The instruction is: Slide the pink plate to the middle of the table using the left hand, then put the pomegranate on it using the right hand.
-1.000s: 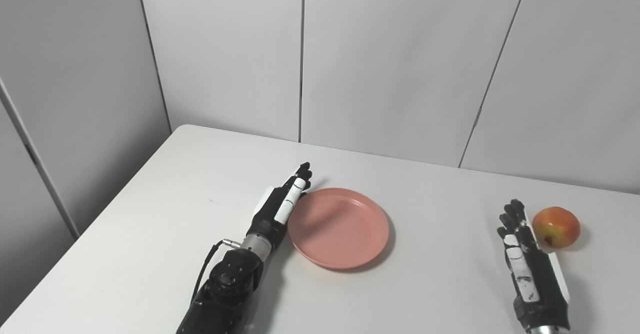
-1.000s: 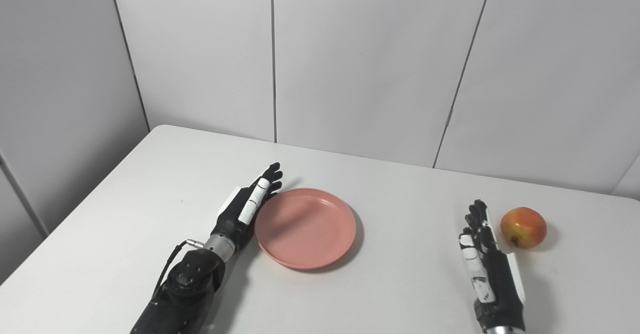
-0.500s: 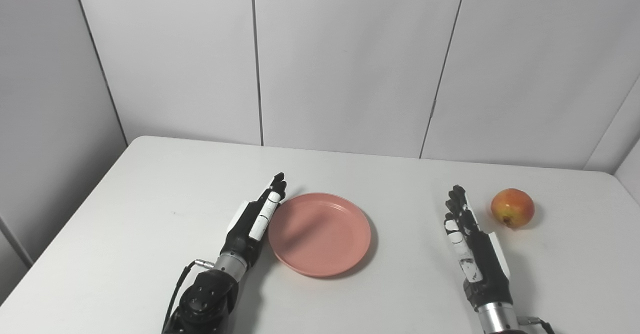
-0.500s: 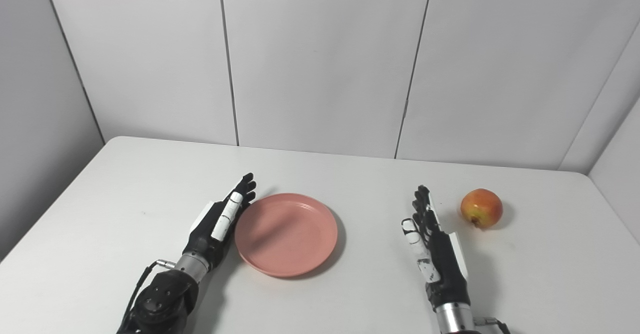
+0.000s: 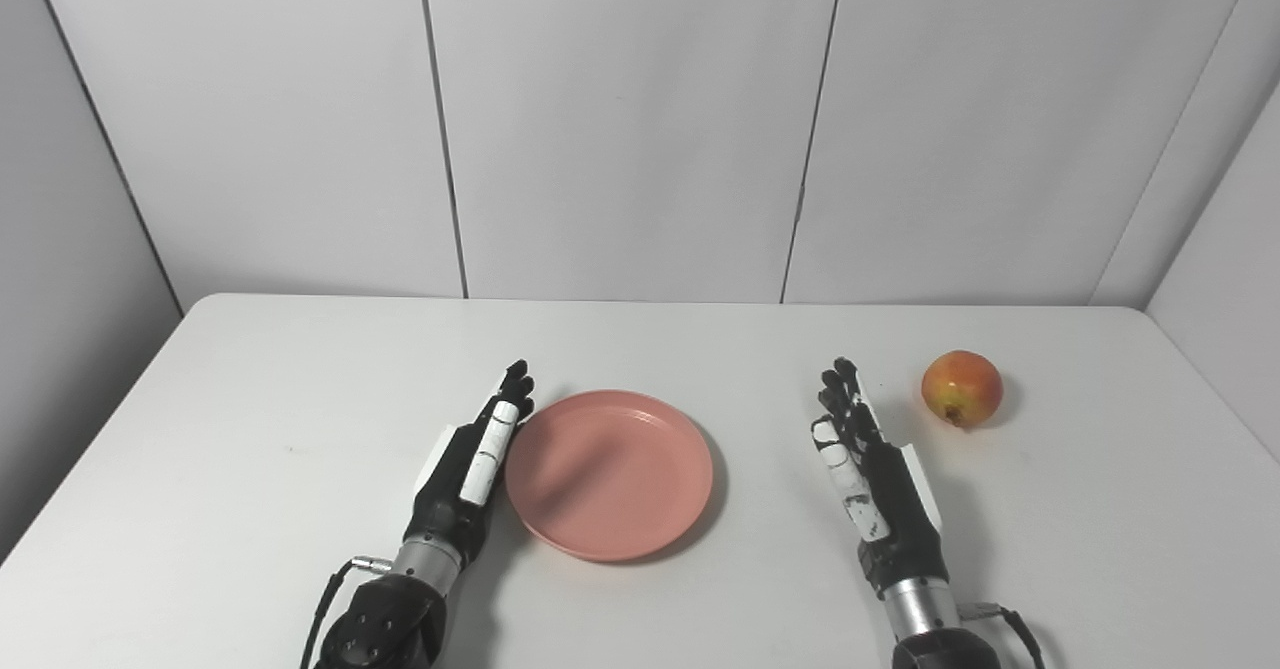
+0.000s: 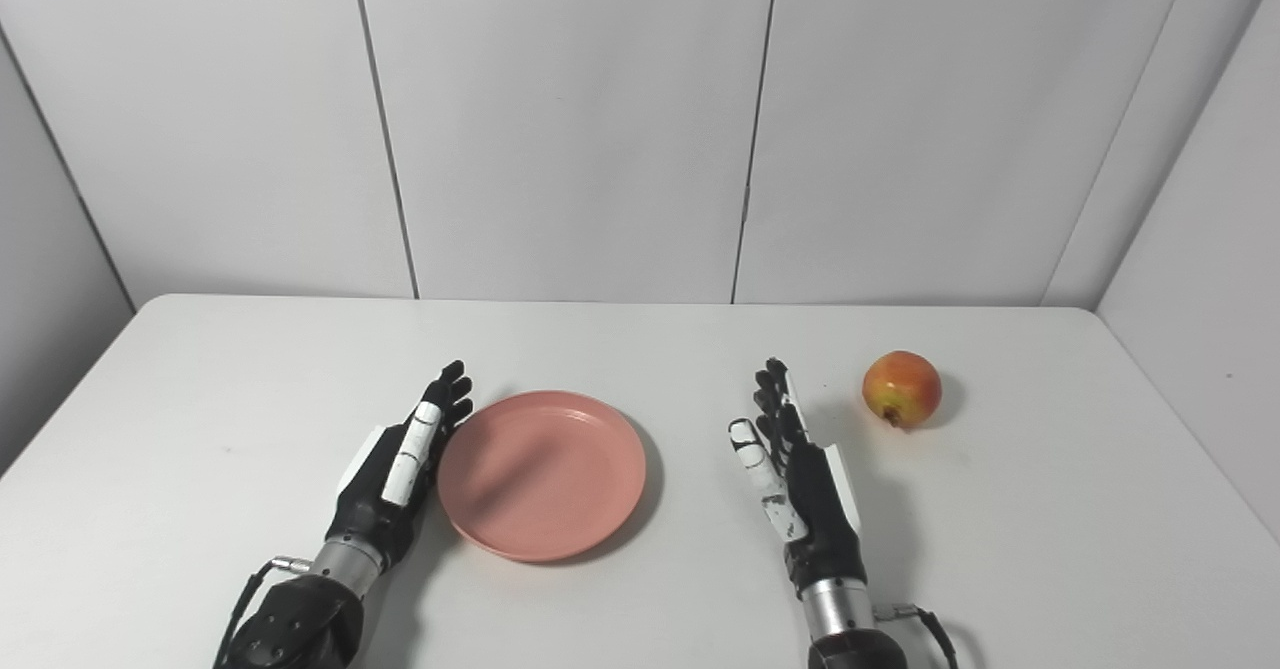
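The pink plate (image 5: 610, 473) lies on the white table (image 5: 250, 419) a little left of centre. My left hand (image 5: 472, 461) is open and flat on edge, its fingers against the plate's left rim. The red-yellow pomegranate (image 5: 962, 388) sits on the table at the right. My right hand (image 5: 872, 479) is open and empty, standing on edge between the plate and the pomegranate, apart from both. The same scene shows in the right eye view, with the plate (image 6: 542, 474), the pomegranate (image 6: 902, 388), the left hand (image 6: 397, 469) and the right hand (image 6: 795, 479).
Grey wall panels (image 5: 620, 119) stand close behind the table's far edge. The table's right edge (image 5: 1215, 404) runs near the pomegranate. A side wall (image 5: 60, 249) stands to the left.
The camera has swung to the right, shifting the whole picture left. The left hand stays at the plate's left rim. The right hand now sits farther left of the pomegranate.
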